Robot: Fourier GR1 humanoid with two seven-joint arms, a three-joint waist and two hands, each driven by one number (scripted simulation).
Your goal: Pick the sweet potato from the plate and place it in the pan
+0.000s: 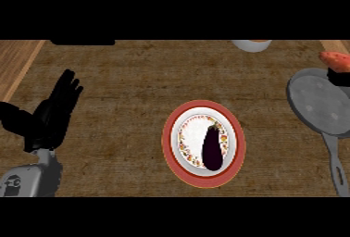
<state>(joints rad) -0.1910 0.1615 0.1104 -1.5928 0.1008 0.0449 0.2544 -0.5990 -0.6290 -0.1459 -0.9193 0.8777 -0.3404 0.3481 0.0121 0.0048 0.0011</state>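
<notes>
sweet potato (336,59) in right hand (340,77)

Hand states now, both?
Left hand: open, holding nothing.
Right hand: mostly out of frame, against the orange sweet potato; cannot tell.

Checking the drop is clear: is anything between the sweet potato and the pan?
Nothing visible. The sweet potato is at the right edge, by the far rim of the pan, which holds nothing. The eggplant lies on the plate, well left.
</notes>
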